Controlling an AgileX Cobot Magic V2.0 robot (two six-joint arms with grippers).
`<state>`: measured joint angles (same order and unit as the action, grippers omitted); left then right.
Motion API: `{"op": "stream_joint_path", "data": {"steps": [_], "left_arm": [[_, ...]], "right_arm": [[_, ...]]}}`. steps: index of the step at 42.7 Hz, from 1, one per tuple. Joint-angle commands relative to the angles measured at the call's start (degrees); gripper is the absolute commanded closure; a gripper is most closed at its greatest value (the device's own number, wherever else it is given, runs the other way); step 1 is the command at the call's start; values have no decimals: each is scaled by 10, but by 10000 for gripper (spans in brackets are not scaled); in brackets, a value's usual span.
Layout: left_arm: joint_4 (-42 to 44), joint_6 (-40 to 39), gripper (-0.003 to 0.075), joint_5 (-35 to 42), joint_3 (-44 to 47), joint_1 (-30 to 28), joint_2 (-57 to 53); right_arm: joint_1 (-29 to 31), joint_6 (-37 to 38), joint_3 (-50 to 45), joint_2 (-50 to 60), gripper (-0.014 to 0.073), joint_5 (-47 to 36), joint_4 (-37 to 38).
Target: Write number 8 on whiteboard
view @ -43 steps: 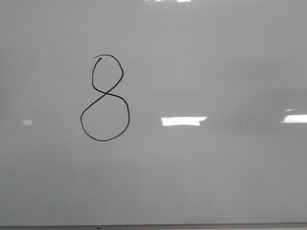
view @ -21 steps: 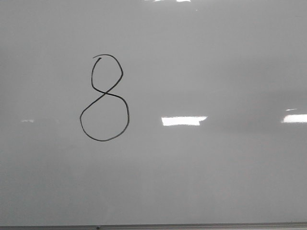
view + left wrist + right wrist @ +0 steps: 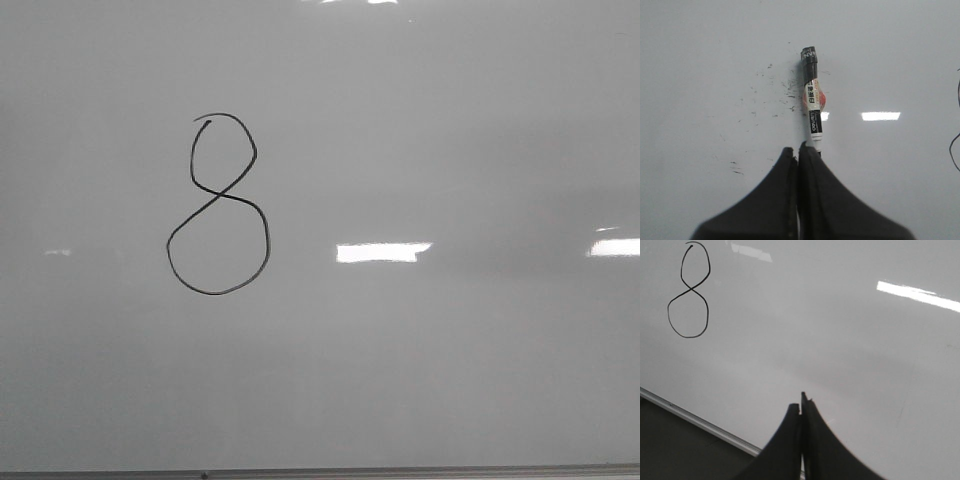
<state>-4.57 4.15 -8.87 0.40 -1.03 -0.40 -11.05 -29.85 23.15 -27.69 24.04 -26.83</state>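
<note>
So the number 8 (image 3: 218, 205) is up on the whiteboard (image 3: 450, 350), left of centre in the front view: small upper loop, bigger round lower loop, little tick at the top. That view shows the board's grey frame edge (image 3: 400, 470) along the near side and a couple of bright glare patches (image 3: 383, 252) off to the right of the digit. Neither of my pincers shows up there.

My left wrist camera picks up what the front one misses: my left pincer (image 3: 799, 148) is clamped on a whiteboard marker (image 3: 812, 102), black cap end pointing away from me, white label with some print and a red patch on the barrel. There's a scatter of small black flecks (image 3: 775, 95) on the board beside the marker, which I can't spot in the front view. Only a sliver of black line shows at the edge of this picture.

My right wrist camera gets the whole 8 again, well away from my right pincer (image 3: 801, 405), whose fingers are pressed together with nothing between them. It also shows the frame edge and a dark surface (image 3: 680, 445) beyond the board.
</note>
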Motion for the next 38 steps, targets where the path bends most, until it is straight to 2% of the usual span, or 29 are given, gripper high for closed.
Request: {"op": "stream_joint_path", "data": {"steps": [1, 9, 14, 17, 23, 29, 38], "left_arm": [[-1, -7, 741, 43, 8, -1, -7], [-1, -7, 741, 43, 8, -1, -7], [-1, -7, 741, 43, 8, -1, -7], [-1, -7, 741, 43, 8, -1, -7], [-1, -7, 741, 43, 8, -1, -7], [-1, -7, 741, 43, 8, -1, -7], [-1, -7, 741, 43, 8, -1, -7]], "right_arm": [[4, -1, 14, -1, 662, -36, -12], [4, -1, 12, -1, 662, -40, -12], [9, 6, -12, 14, 662, -105, 22], [20, 34, -40, 35, 662, -166, 49], [72, 149, -128, 94, 662, -261, 129], [138, 257, -201, 164, 662, -250, 193], [159, 270, -245, 252, 662, -164, 210]]}}
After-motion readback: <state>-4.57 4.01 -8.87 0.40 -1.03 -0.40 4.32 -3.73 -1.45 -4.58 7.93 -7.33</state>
